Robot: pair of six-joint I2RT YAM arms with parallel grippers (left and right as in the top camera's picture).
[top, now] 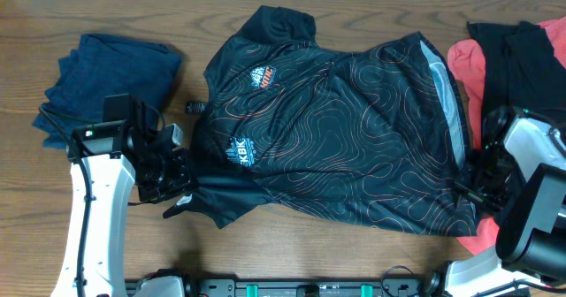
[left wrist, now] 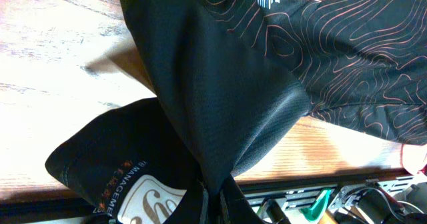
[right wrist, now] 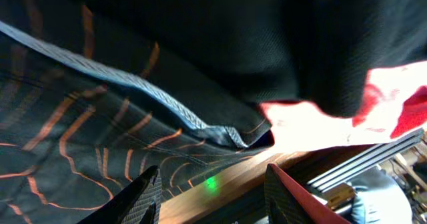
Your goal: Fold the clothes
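A black jersey with thin orange contour lines and KBK logos lies spread across the table's middle. My left gripper is at its lower left sleeve and is shut on the sleeve fabric, which bunches up between the fingers. My right gripper is at the jersey's lower right hem, open, with one finger over the jersey and the other over the wood just below the hem.
A folded dark blue garment lies at the far left. A red and black pile of clothes sits at the right edge, behind the right arm. Red cloth shows by the right gripper.
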